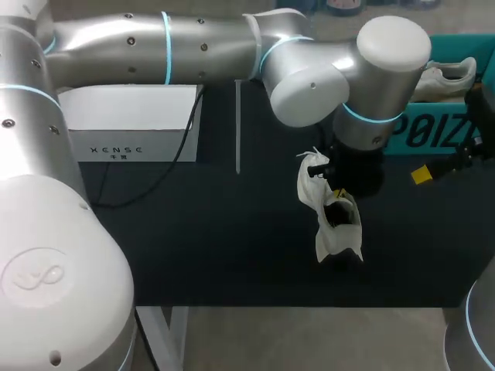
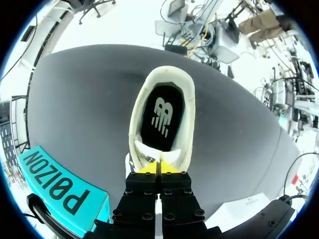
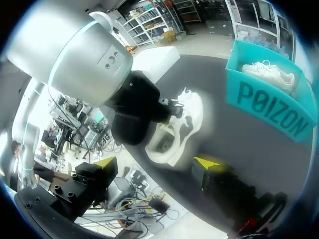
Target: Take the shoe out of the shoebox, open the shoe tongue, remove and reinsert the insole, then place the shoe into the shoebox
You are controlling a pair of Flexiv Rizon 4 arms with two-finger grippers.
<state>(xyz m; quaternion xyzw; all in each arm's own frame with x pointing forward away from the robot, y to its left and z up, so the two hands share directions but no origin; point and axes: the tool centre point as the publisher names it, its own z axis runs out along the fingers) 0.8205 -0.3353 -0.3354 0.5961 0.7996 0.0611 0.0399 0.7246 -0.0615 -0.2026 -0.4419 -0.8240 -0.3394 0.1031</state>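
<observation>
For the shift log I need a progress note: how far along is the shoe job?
Done: the shoe is out on the table, clear of the shoebox. In hand: the left pincer is pinched on its tongue. Left: the black insole is still inside; removal, reinserting and boxing follow.

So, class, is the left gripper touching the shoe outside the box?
Touching. The left wrist view shows the left gripper pinching the tongue of the shoe.

The dark bench [image 1: 193, 232] is lit evenly from above. Soft glare is seen on the left arm [image 1: 309, 85], and the shoe [image 3: 192, 112] is washed out.
</observation>
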